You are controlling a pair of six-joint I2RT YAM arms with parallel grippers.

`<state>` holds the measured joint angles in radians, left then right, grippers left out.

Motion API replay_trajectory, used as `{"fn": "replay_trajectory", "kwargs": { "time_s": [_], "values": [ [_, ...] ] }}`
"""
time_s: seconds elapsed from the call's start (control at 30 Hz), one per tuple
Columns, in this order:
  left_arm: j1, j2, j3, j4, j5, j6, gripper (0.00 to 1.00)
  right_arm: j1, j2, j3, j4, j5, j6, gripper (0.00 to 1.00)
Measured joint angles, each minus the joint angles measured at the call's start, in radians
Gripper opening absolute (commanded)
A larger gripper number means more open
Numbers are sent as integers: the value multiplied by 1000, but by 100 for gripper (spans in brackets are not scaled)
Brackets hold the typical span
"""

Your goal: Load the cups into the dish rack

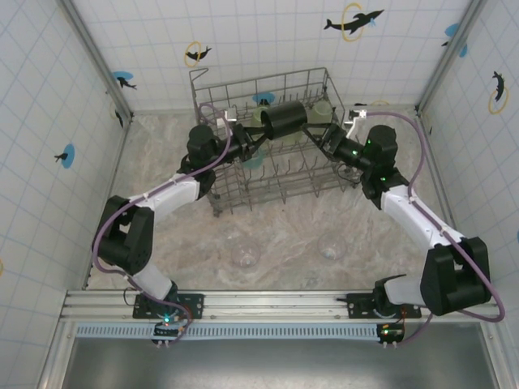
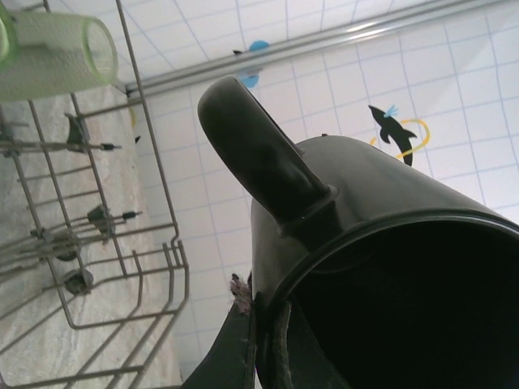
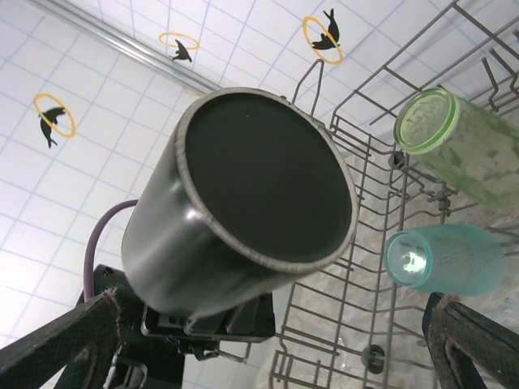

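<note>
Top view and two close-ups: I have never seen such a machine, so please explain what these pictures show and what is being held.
These are two robot arms bolted at the near edge of a table. The top view comes from a fixed camera above and behind them; each close-up comes from a camera on one wrist. The left arm has its jaws shut on the rim of a black mug, held sideways over the wire dish rack. The right arm faces the mug's base with jaws open, not gripping it. A green tumbler and a teal cup sit in the rack. Two clear cups wait on the table.
</note>
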<state>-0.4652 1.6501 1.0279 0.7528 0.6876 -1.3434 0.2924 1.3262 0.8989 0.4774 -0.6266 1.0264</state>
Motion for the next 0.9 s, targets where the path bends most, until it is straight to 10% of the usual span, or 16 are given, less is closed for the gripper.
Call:
{"fn": "replay_trajectory", "kwargs": {
  "time_s": [0.9],
  "values": [
    [-7,42,43,-68,60,64,0,53,173,82,139,55,326,98]
  ]
}}
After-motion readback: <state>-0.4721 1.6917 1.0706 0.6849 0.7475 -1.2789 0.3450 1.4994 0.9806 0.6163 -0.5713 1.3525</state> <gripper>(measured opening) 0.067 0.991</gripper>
